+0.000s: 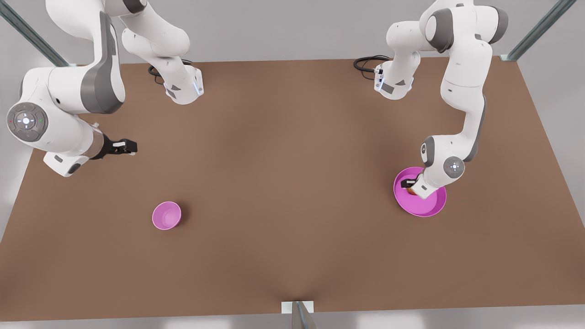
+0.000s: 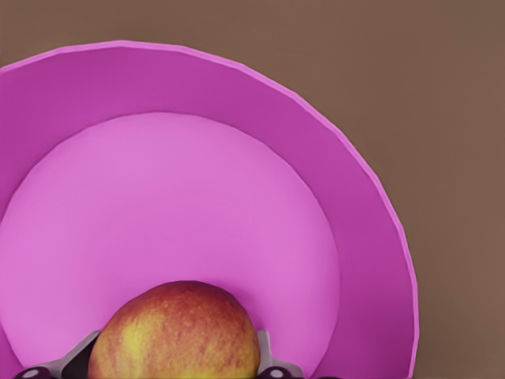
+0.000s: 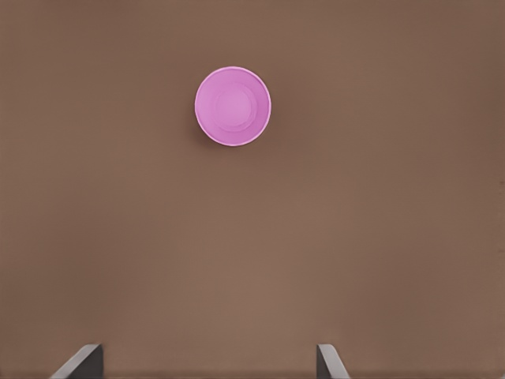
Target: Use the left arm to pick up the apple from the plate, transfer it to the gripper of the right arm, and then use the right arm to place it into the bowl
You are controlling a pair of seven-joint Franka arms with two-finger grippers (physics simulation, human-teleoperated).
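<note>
a bare brown table (image 1: 292, 183) fills the scene, with grey walls and metal frame posts round its edges. going near to far in the front view: closest to the camera, at about eight o'clock from the table's middle, sits the small deep pink bowl (image 1: 166, 215), with nothing in it. a little farther back, at about three to four o'clock, lies the wide magenta plate (image 1: 427, 208), and the left gripper (image 1: 408, 184) is down inside it. in the left wrist view the apple (image 2: 174, 332) sits between the two fingers (image 2: 266, 351), one on each side, with the plate's floor behind it; the fingers look to be touching or nearly touching the fruit, but i cannot tell whether they are pressed shut on it, nor whether the apple is resting on the plate or just off it. farther back, at about nine o'clock, the right gripper (image 1: 126, 146) hangs above the table well apart from the bowl; its wrist view shows its fingers (image 3: 79, 365) spread wide with nothing between them, and the bowl far off. this arm waits. by my reading the task is at its very first step, the pick-up. the lift, the hand-over between the arms and the drop into the bowl are all left to do.
</note>
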